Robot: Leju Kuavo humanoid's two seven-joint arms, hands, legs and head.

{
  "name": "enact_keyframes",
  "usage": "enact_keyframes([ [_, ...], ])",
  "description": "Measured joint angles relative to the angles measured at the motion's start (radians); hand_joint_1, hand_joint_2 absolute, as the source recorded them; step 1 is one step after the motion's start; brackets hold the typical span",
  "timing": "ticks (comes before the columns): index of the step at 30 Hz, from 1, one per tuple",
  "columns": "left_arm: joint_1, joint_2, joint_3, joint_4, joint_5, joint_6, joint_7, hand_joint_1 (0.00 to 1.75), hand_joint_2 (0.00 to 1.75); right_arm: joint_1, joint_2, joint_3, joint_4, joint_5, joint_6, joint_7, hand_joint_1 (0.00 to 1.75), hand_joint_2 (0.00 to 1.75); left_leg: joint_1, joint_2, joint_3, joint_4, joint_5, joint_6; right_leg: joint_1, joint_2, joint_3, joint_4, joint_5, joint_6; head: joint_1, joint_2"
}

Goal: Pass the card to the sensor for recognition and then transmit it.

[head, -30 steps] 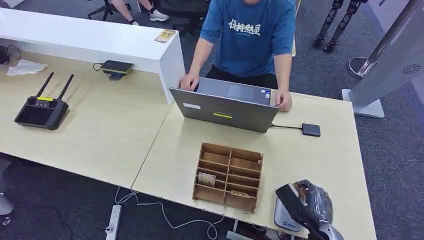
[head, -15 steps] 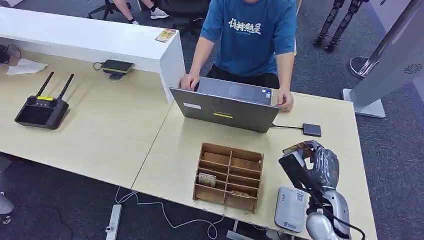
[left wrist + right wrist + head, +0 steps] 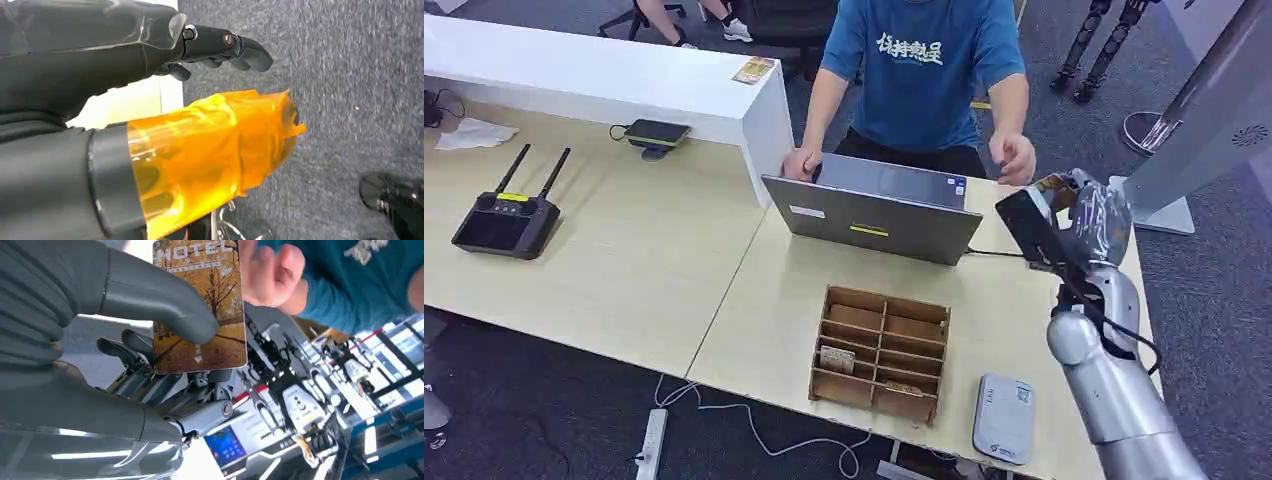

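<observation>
Hotel key card [image 3: 200,310] (autumn trees printed on it) pinched between thumb and fingers of right hand [image 3: 1079,220], raised beyond the laptop [image 3: 874,215] near a person's reaching hand [image 3: 1016,157]; left hand [image 3: 150,50] empty, fingers extended over grey carpet [image 3: 340,75].

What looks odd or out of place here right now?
The left hand has its thumb wrapped in crinkled orange film. Otherwise nothing stands out: the right hand holds the card upright and intact.
</observation>
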Motion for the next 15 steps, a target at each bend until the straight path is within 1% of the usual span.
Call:
enact_keyframes([
  [5,-0.006,0.045,0.000,0.081,-0.027,0.036,-0.008,0.00,0.00,-0.127,0.029,0.002,0.115,0.046,0.003,0.014,1.75,1.75,0.000,-0.001,0.000,0.000,0.000,0.000,0.000,0.000,0.000,0.000,0.000,0.000,0.000,0.000],
  [9,-0.012,0.063,0.000,0.121,-0.043,0.049,-0.010,0.00,0.00,-0.189,0.046,0.011,0.163,0.080,0.003,0.030,1.75,1.75,0.000,0.000,-0.001,0.000,0.000,0.000,0.000,0.000,0.000,0.000,0.000,0.000,0.000,0.000],
  [15,-0.017,0.106,0.000,0.187,-0.078,0.082,-0.019,0.00,0.00,-0.287,0.068,0.021,0.249,0.147,0.005,0.061,1.75,1.75,0.000,0.000,-0.001,0.000,0.000,0.000,0.000,0.000,-0.001,0.000,0.000,0.000,0.000,0.000],
])
